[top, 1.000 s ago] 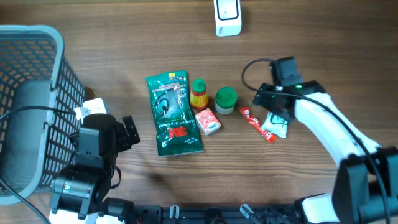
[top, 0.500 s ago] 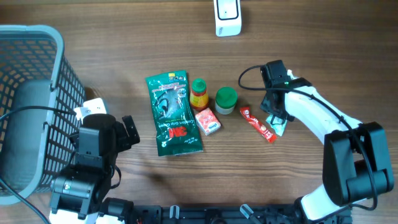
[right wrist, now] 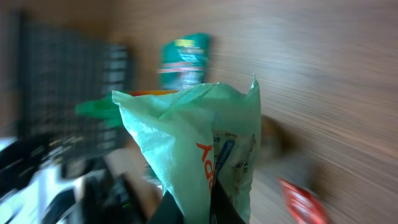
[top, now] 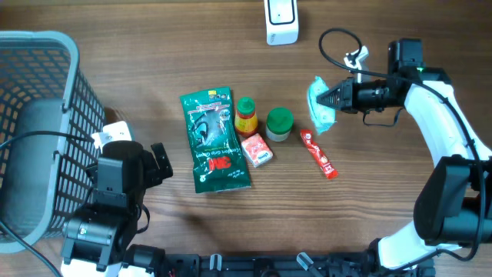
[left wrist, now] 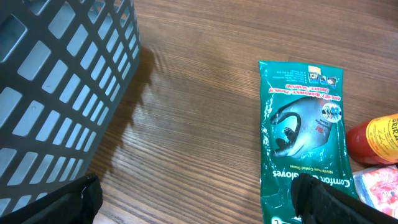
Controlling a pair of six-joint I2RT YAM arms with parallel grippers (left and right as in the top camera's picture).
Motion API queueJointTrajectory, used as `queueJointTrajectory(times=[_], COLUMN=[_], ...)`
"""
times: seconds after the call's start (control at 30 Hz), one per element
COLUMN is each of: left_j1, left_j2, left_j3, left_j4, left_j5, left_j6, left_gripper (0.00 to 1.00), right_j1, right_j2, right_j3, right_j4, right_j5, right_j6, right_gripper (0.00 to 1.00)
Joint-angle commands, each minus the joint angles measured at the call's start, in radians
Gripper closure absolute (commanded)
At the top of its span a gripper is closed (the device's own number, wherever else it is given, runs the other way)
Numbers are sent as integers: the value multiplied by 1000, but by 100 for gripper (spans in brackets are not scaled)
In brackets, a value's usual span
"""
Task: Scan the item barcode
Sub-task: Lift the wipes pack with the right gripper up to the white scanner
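One pale green packet [top: 321, 104] hangs clear of the bench [top: 384, 231], pinched at its lower edge by the right gripper [top: 335, 98], whose jaws are closed tight on the thin film. Seen from overhead, the packet sits at about 2 o'clock from the cluster of goods left lying mid-bench. The white scanner [top: 280, 21] stands at 12 o'clock on the far edge, roughly 11 o'clock from the packet and well apart from it.

The step in hand looks like presenting the packet to the scanner. To do that well, the arm should carry it toward 11 o'clock and turn the wrist so the printed face meets the scanner's window squarely. The right wrist view is blurred; red and blue print shows on the film, but I cannot tell where the barcode is. The film is limp and creased, so it may fold over its own code. A slow approach and a short, steady hold in front of the window would help. The grip is low on the edge, which leaves most of the face free to read.

The left gripper [top: 157, 163] rests at 8 o'clock beside the basket [top: 46, 46], jaws fully apart and empty.
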Motion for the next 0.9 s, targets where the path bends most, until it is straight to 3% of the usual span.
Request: queueJointTrajectory(times=[0.0, 0.07, 0.17, 0.27, 0.47, 0.53, 0.63, 0.67, 0.87], left_j1=[6, 6, 6, 6, 6, 6, 6, 6, 6], left_j2=[-5, -5, -5, -5, -5, -5, -5, -5, -5], left_j3=[0, 0, 0, 0, 0, 0, 0, 0, 0], left_j4=[2, 2, 2, 2, 2, 2, 2, 2, 2], left_j5=[9, 9, 9, 9, 9, 9, 9, 9, 9], left_j6=[-12, -12, -12, -12, -12, -12, -12, -12, -12], left_gripper=[0, 0, 0, 0, 0, 0, 0, 0, 0], right_j1=[5, 5, 5, 5, 5, 5, 8, 19, 65], right_j2=[-17, -17, -17, -17, -17, -17, -17, -17, -17], right_j3=[18, 18, 18, 19, 19, 19, 19, 19, 19], right_j4=[23, 57, 156, 213, 240, 304, 353, 369, 570], right_j5=[-437, -574, -603, -603, -603, -570, -237, -16, 460], right_j6=[-130, -1, 400, 576, 584, 480, 435, 434, 462], right_gripper=[96, 96, 96, 96, 96, 96, 95, 95, 96])
